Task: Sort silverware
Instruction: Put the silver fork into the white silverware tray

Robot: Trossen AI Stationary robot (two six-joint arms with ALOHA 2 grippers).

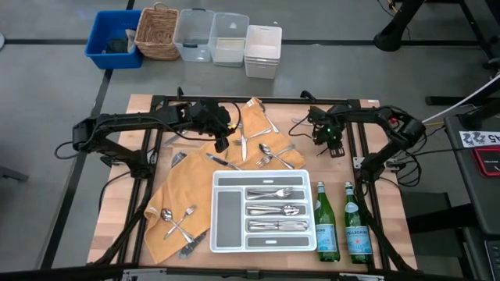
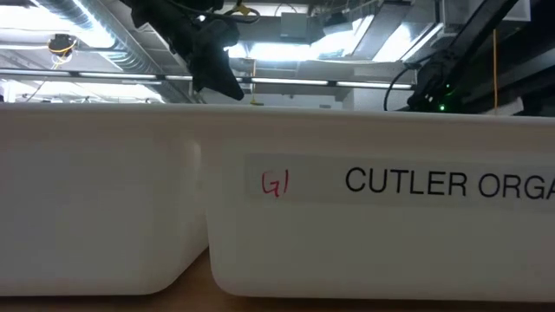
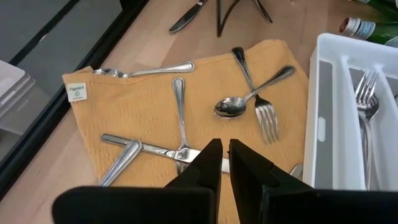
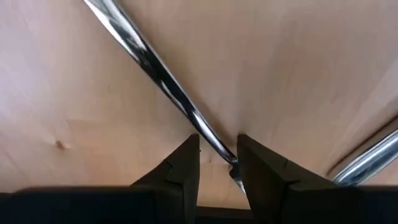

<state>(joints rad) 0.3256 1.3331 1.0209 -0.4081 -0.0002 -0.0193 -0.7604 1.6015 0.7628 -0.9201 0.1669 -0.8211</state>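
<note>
Right gripper [image 4: 217, 163]: low over the bare wooden table [image 1: 391, 234], fingers parted astride a slim, glossy utensil handle [image 4: 149, 65], not yet clenched.
Left gripper [image 3: 222, 163]: nearly closed, apparently empty, above the orange cloth [image 3: 143, 112].
Silverware [image 3: 249, 102]: scattered on the cloth; some in the white tray [image 1: 223, 242].
Technique: centre, then squeeze across the narrow handle.

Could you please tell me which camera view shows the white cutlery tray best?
The high view: the whole tray shows from above, every compartment visible. The low view shows only its lettered side wall, the left wrist view only one end, and the right wrist view none of it.
</note>
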